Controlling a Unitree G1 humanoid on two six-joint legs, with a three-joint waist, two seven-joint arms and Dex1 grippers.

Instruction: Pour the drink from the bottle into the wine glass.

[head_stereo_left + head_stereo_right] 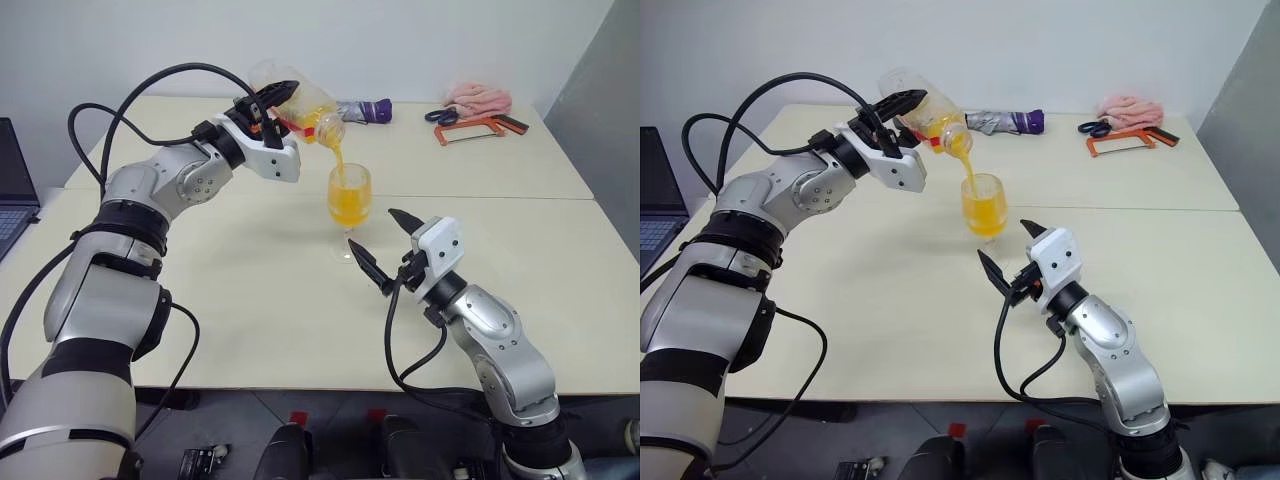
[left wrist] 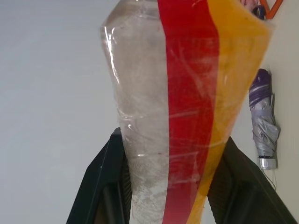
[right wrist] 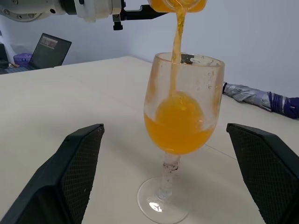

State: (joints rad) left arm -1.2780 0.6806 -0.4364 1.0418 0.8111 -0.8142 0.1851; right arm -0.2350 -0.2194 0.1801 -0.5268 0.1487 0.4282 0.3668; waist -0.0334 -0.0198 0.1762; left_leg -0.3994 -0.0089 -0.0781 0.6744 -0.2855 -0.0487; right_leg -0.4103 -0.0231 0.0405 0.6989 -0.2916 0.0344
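- Your left end effector (image 1: 272,100) is clamped tight on the bottle (image 1: 300,108), fingers on either side of its body, holding it tipped with the mouth down toward 4 o'clock, directly over the wine glass (image 1: 349,205)
- The drink (image 1: 348,207) runs in a thin orange stream from the bottle mouth into the bowl; the bowl is a good part filled, and more liquid sits along the low side of the bottle
- The wine glass stands upright on the counter (image 1: 250,290), near its middle, at about 4 o'clock from the bottle
- Your right end effector (image 1: 386,250) has its fingers spread as wide as they go and holds nothing; it sits at 5 o'clock from the glass, raised off the counter just beside it without touching, and its wrist view has the stem between the two fingers
- At the far edge of the counter, around 12 to 1 o'clock from the glass, you have a folded umbrella (image 1: 365,111), scissors (image 1: 441,116), an orange-framed hacksaw (image 1: 478,128) and a pink cloth (image 1: 478,98)
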